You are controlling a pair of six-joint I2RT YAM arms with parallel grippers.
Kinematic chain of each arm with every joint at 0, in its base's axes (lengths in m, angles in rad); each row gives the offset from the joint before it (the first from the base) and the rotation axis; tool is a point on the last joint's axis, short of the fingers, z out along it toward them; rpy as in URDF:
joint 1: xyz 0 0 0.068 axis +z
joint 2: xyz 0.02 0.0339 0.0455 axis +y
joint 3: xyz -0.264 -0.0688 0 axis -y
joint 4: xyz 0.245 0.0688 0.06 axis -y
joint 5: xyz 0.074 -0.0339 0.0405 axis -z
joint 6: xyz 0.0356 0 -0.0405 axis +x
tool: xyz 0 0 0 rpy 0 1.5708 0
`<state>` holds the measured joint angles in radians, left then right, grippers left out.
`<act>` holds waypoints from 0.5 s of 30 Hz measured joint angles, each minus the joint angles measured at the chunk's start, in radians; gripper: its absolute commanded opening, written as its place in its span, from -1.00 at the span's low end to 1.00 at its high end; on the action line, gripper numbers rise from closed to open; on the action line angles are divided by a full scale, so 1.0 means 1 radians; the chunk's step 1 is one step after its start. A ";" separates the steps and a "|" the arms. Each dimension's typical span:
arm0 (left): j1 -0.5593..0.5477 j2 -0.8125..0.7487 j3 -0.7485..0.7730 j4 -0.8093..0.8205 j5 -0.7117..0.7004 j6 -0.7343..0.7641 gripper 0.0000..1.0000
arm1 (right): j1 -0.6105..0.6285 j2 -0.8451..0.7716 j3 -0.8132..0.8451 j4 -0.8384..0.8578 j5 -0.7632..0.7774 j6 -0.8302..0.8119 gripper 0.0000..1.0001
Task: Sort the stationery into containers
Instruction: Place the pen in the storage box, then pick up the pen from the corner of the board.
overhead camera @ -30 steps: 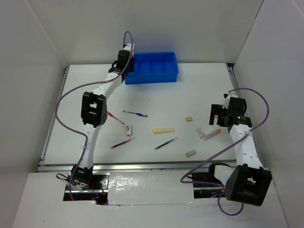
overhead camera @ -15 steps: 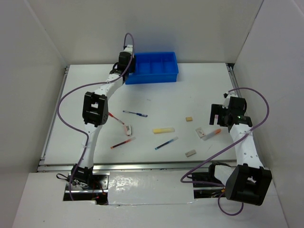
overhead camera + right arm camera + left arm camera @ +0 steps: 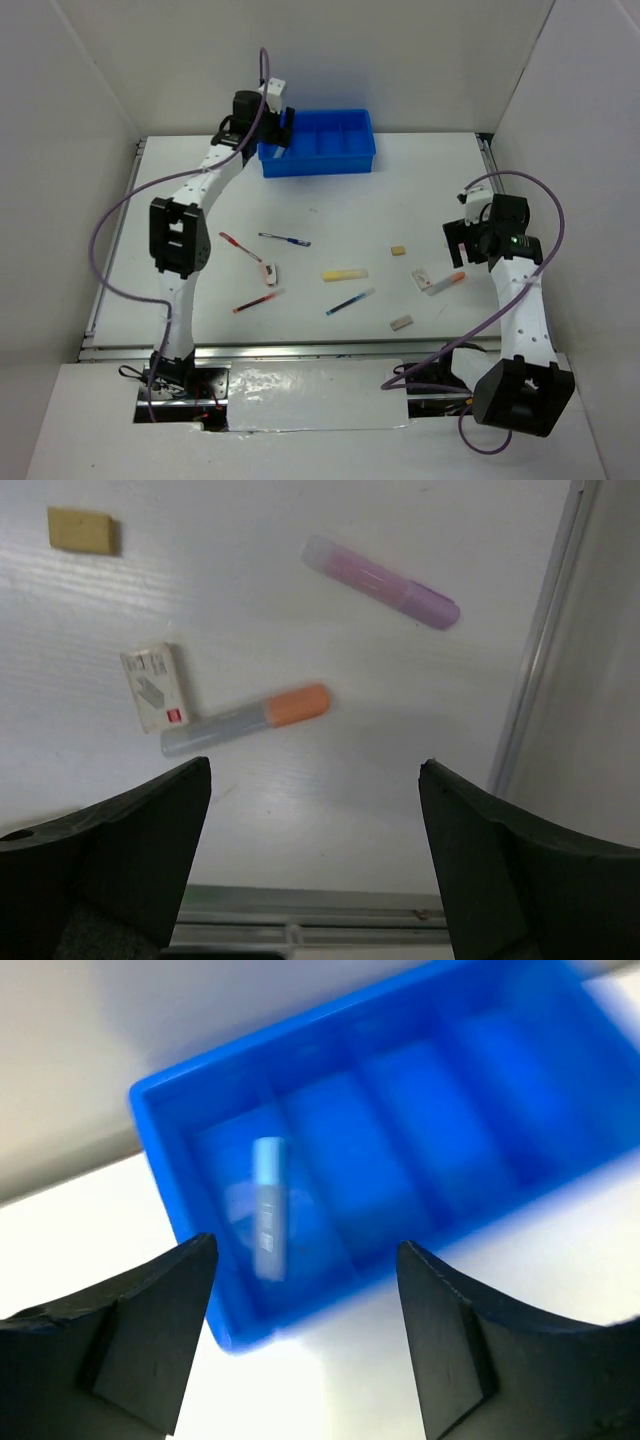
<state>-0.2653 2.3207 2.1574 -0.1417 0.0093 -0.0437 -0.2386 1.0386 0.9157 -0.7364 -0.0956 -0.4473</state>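
Inside the tray [image 3: 290, 1038], end compartment, a pale-blue stick [image 3: 267, 1205] lies lengthwise below the open left tool [image 3: 302, 1260].

Worktop [image 3: 330, 205]: white, flat, rail along R edge.
- Far edge, ctr: blue tray [image 3: 320, 165].
- Mid-L: red pen [image 3: 240, 247], with small white piece [image 3: 270, 270] just beside its near end; dark blue pen [image 3: 285, 239]; second red pen [image 3: 259, 301].
- Ctr: pale yellow bar [image 3: 344, 273]; light blue pen [image 3: 349, 302].
- R: beige eraser [image 3: 399, 251]; greyish eraser [image 3: 401, 322]; small white box [image 3: 423, 279] just beside orange-tipped marker [image 3: 447, 283]; purple marker [image 3: 380, 582] near the rail.
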 measured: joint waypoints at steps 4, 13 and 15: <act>0.000 -0.268 -0.144 -0.068 0.201 0.059 0.70 | -0.013 0.023 0.030 -0.070 0.000 -0.172 0.67; 0.000 -0.645 -0.563 -0.106 0.609 0.138 0.67 | -0.047 0.327 0.100 -0.077 0.004 -0.378 0.37; 0.000 -0.649 -0.655 -0.118 0.650 0.146 0.65 | -0.047 0.381 0.122 -0.068 0.004 -0.410 0.32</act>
<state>-0.2653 1.6718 1.5024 -0.2596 0.6590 0.1020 -0.2852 1.4197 1.0374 -0.8040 -0.0917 -0.8574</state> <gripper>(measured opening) 0.836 0.681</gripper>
